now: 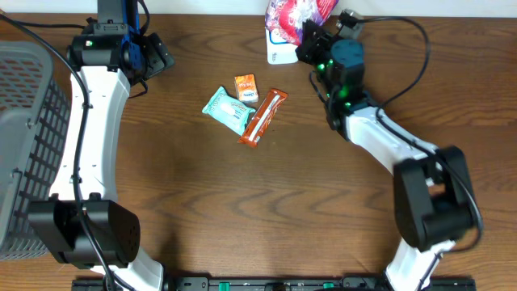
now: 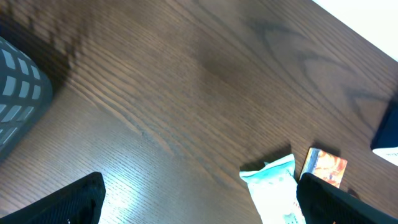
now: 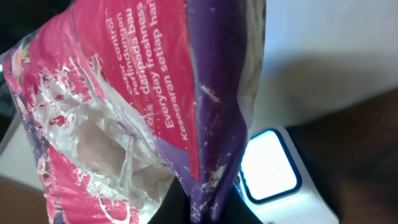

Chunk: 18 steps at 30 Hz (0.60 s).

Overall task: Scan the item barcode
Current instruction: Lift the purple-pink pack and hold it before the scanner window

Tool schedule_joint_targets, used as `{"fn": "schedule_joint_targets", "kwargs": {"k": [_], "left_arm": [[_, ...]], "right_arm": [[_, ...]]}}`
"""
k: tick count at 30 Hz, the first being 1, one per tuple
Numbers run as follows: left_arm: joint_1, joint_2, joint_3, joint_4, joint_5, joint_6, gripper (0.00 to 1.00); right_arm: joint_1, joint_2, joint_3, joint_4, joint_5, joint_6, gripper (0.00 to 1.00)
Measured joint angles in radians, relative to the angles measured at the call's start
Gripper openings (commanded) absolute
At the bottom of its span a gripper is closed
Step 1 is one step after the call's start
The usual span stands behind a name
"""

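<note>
Fingers of the right gripper, mostly hidden, pinch shut on a pink and purple packet, its edges cut off, close to a glowing white scanner. Farther off, the left gripper stands wide, only fingertips showing.

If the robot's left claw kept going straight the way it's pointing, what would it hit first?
Probably the bare wooden table: the open left gripper angles down toward it. The teal packet lies just off that line, by one finger, though depth is hard to judge.
</note>
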Motion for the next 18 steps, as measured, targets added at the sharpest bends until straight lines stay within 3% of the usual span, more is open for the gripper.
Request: {"fn": "schedule_joint_targets", "kwargs": {"k": [5,11,18], "left_arm": [[0.000,0.000,0.000,0.000,0.000,0.000,0.98],[0.000,0.000,0.000,0.000,0.000,0.000,0.98],[0.000,0.000,0.000,0.000,0.000,0.000,0.98]], "right_arm": [[0.000,0.135,0.148,-0.124,-0.023,0.070,0.01],[0.000,0.214,0.420,-0.452,-0.066,0.060,0.01],[0.000,0.213,0.526,-0.620,-0.103,0.072,0.01]]}}
